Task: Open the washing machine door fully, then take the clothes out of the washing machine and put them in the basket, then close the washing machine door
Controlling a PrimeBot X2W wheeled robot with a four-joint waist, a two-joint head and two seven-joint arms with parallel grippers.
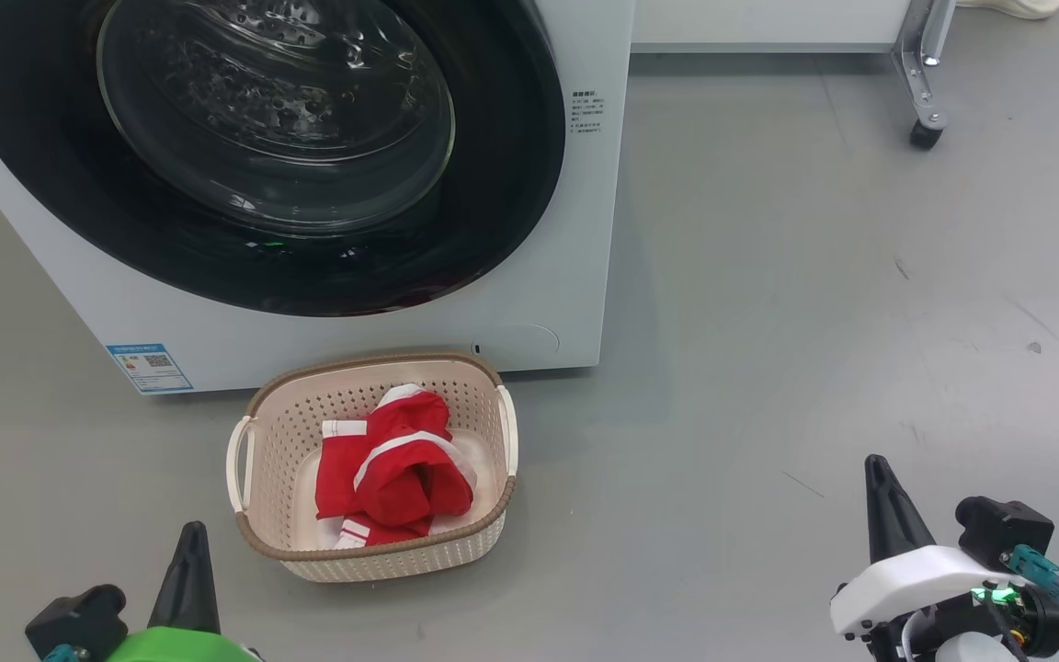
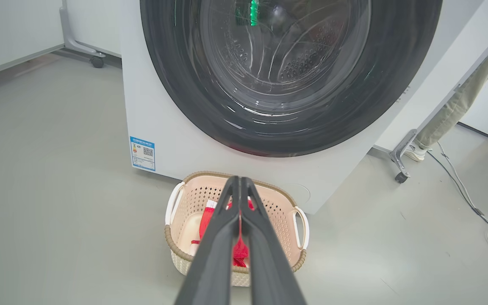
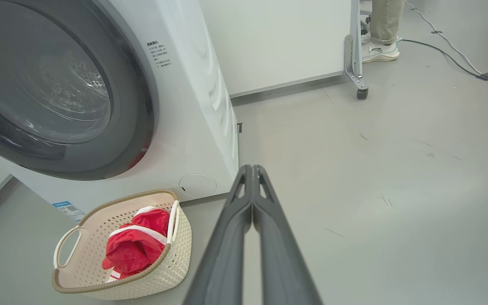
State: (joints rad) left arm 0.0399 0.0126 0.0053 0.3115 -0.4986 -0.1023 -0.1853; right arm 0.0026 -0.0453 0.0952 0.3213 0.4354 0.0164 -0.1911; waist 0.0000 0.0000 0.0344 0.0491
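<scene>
- Evidently the job is all but done. The washing machine door [image 1: 254, 147] sits flush in the front of the washing machine [image 1: 529, 313], its black rim closed against the white panel.
- Through the glass I make out bare steel drum and no garment. A faint red glint low on the rim is, I judge, just the basket's load mirrored in the gloss.
- The clothes [image 1: 396, 469] lie heaped inside the basket [image 1: 373, 363], a red bundle with white stripes, sitting below the woven-look rim.
- The basket stands on the floor just in front of the machine's foot, under the door. I take that spot as chosen for a short drop from the drum.
- My left gripper [image 1: 191, 542] has its two fingers pressed together with nothing between them. It points toward the basket but hangs on my side of it, apart from the rim.
- My right gripper [image 1: 881, 478] is likewise pinched closed and empty, over bare floor, well apart from basket and machine.
- Both hang low at my sides. I read that as a rest pose, since nothing is left to grasp and closed fingers will not snag on a handle.
- A person's shoe [image 3: 379, 48] shows beside a wheeled frame [image 3: 356, 63], far from my reach.
</scene>
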